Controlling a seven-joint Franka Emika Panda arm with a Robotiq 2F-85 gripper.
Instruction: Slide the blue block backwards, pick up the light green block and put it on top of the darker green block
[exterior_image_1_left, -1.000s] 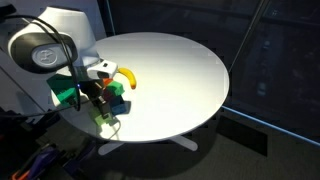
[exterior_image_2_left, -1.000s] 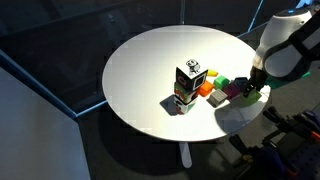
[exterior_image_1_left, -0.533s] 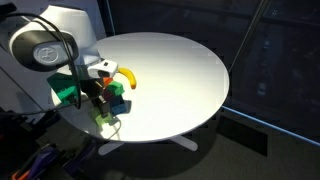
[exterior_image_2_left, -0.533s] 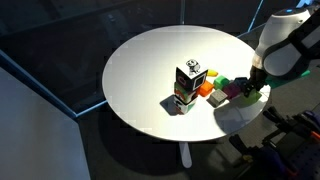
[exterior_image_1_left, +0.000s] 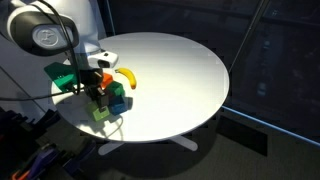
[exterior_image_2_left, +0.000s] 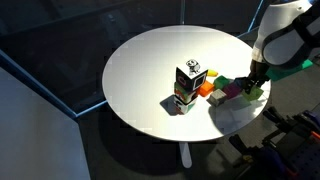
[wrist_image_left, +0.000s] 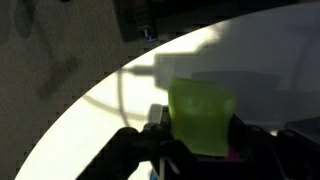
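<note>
The arm has risen, taking the lime block (wrist_image_left: 200, 118) up off the table (exterior_image_1_left: 180, 70) near its edge. The gripper (exterior_image_1_left: 101, 105) pinches it, raised only slightly, still beside the blue and magenta blocks.

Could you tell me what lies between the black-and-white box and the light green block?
An orange object and a magenta cube, shown in an exterior view.

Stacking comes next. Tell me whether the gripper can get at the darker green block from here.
Probably yes: the gripper holds the light green block nearby, and nothing seems to cover the darker green block's top.
</note>
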